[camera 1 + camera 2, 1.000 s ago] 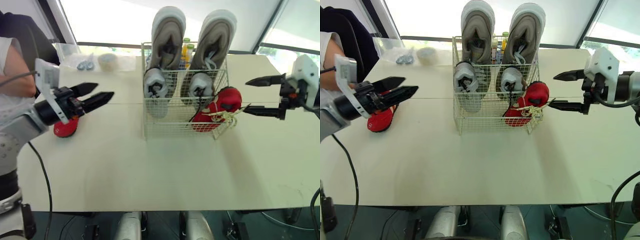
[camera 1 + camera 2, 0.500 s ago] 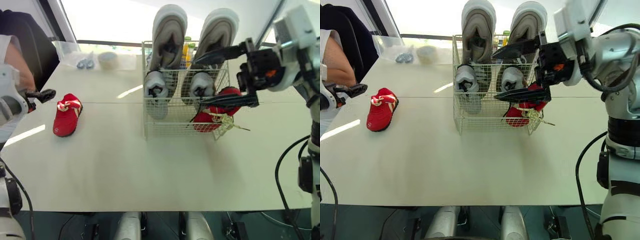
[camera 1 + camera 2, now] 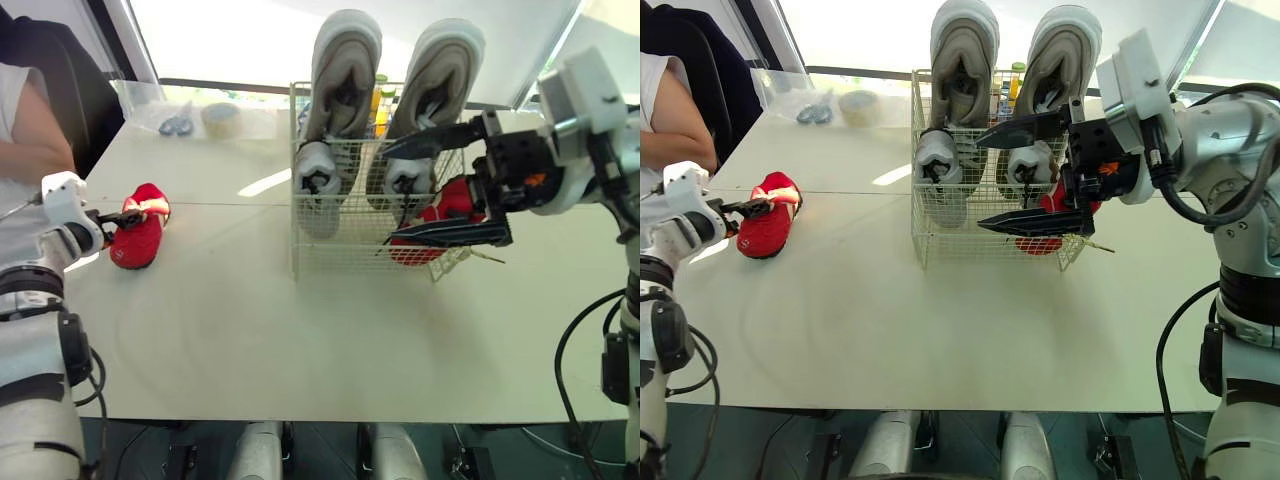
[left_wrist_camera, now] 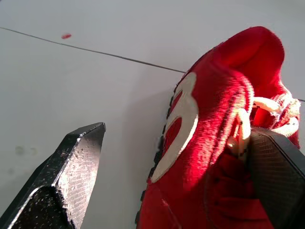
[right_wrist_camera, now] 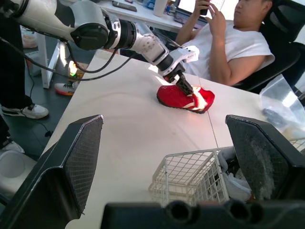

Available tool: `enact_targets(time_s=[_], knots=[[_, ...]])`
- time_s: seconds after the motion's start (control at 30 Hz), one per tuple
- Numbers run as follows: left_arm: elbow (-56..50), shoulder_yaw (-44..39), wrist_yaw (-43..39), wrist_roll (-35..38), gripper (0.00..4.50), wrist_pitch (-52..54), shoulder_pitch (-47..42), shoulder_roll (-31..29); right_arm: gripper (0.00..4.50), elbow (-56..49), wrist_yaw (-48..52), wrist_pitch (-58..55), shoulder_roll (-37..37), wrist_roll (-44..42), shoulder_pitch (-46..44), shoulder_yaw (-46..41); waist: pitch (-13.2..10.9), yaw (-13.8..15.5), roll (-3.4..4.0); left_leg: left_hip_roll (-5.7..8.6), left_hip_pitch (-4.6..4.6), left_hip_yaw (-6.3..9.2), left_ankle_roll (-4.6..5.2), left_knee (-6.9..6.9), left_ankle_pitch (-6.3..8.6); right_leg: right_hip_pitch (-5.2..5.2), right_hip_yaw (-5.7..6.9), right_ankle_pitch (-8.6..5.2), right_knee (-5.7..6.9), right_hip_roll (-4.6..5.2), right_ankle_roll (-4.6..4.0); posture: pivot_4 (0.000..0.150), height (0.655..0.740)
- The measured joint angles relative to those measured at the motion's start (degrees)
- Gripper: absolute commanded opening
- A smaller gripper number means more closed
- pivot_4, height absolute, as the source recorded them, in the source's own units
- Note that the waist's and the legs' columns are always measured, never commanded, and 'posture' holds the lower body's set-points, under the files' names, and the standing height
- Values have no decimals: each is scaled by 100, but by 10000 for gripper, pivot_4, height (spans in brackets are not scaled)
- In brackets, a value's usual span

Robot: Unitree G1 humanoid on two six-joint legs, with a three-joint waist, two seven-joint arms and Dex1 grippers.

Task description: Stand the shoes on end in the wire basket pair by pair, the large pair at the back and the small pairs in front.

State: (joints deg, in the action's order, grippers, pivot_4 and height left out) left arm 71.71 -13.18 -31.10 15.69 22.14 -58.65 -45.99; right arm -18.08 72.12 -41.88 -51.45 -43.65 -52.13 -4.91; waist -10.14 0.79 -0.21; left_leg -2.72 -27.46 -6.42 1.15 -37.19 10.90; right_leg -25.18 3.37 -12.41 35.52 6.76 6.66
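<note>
A loose red shoe (image 3: 140,240) lies on its sole at the table's left. My left gripper (image 3: 122,216) is open at its heel end. In the left wrist view one finger (image 4: 71,176) stands clear of the shoe's side (image 4: 190,124) and the other pad (image 4: 281,176) rests by the laces. The wire basket (image 3: 340,258) holds two large grey shoes (image 3: 340,60) upright at the back and two small grey shoes (image 3: 315,170) in front. A second red shoe (image 3: 450,203) leans at its front right corner. My right gripper (image 3: 389,195) hovers wide open before the basket, holding nothing.
A person (image 3: 30,130) sits at the table's left end, close to my left arm. Scissors (image 3: 177,124) and a tape roll (image 3: 220,118) lie at the far left edge. Bottles (image 3: 380,100) stand behind the basket.
My left gripper has come back from the table's left edge onto the loose red shoe. My right gripper swung from the basket's right side to its front and has risen slightly.
</note>
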Motion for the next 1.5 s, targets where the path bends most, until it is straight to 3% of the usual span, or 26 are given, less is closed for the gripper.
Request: enact_targets(time_s=[0.1,0.2,0.43,0.57,0.7,0.8,0.87,1.0,1.2,1.5], knots=[[147,-67,164,-92,45000,-247,-70,119,44302,-132,-105,-104,-56,-56,43,-9,1,-5,0,0,3,0,2,0,-1,1,0,0,3,1,1,1500,7400],[271,-186,433,-152,36241,-392,-68,164,45000,-193,-164,-138,-103,-65,66,-10,1,-1,0,0,4,2,4,-3,-2,1,0,0,7,1,1,1500,7400],[331,-232,527,-283,236,-402,-67,254,45000,-236,-268,-149,-162,-104,166,-9,2,-10,-1,0,4,1,5,-4,-3,2,0,1,11,1,1,1500,7400],[340,-320,330,-274,236,-375,-72,249,45000,-254,-306,-145,-162,-105,175,-8,2,0,-2,0,4,2,6,-7,-3,2,1,1,14,1,1,1500,7400],[-30,-562,-372,-30,236,-482,-181,387,45000,-255,-312,-96,-161,-58,179,15,-5,7,-26,-1,-4,10,5,-10,-3,1,9,1,13,1,1,1500,7400],[-1437,-949,-748,572,236,-693,-113,748,45000,-248,-308,-40,-154,-8,192,45,-3,-9,-41,-4,-6,11,6,-10,-3,7,8,2,2,4,-1,1500,7400],[-3085,-1204,-707,1120,236,-627,234,1169,45000,-218,-297,3,-152,24,196,74,-2,-25,-40,-3,2,13,18,-9,2,14,-2,3,-1,9,0,1500,7400],[-6104,-1212,169,1862,236,-511,1148,2510,45000,-18,-238,95,-152,116,186,183,-1,-45,-38,1,15,4,26,-17,4,32,-4,10,1,6,12,1500,7400],[-7727,-529,1224,1500,236,-1047,1521,3638,45000,307,-88,133,-172,295,-60,291,-1,-13,-39,-1,31,9,18,-27,-2,48,-1,13,5,-7,18,1500,7400],[-8281,594,1248,702,236,-1659,2194,3926,45000,720,130,135,-168,593,-429,637,0,-11,-37,-1,33,9,21,-28,0,53,-1,4,-8,-5,-7,1500,7400]])
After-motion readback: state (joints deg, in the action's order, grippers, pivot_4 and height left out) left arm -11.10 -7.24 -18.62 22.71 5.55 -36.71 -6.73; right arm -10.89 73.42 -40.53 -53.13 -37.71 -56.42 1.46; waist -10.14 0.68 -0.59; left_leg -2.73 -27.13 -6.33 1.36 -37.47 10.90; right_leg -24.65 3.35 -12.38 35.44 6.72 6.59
